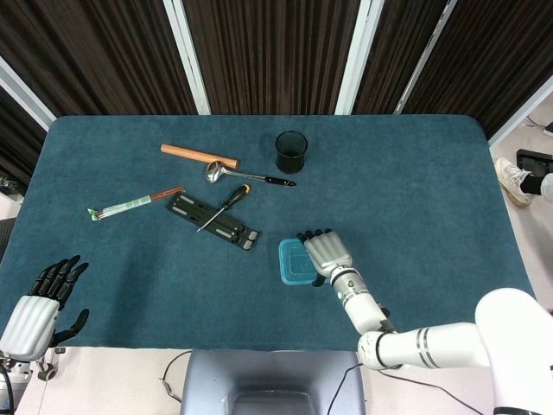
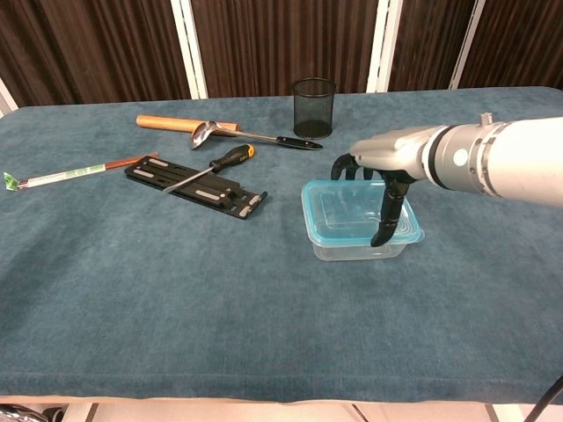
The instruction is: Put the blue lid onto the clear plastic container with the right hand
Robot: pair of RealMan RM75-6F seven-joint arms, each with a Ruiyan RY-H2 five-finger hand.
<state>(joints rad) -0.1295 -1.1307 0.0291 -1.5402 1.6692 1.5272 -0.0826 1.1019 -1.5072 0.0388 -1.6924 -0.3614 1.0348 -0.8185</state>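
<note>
The blue lid (image 2: 347,211) lies on top of the clear plastic container (image 2: 352,250), right of the table's middle. In the head view the lid (image 1: 292,262) shows as a blue square near the front edge. My right hand (image 2: 380,169) arches over the lid's right side, fingers curled at the far edge and thumb down on the near right corner, gripping it. The head view shows this hand (image 1: 327,252) covering the lid's right edge. My left hand (image 1: 36,309) hangs off the table's front left corner, fingers apart, holding nothing.
A black mesh cup (image 2: 314,107) stands behind the container. Left of it lie a ladle (image 2: 248,135), a wooden rod (image 2: 180,123), a screwdriver (image 2: 211,167) on a black plate (image 2: 195,187), and a green-and-white stick (image 2: 70,174).
</note>
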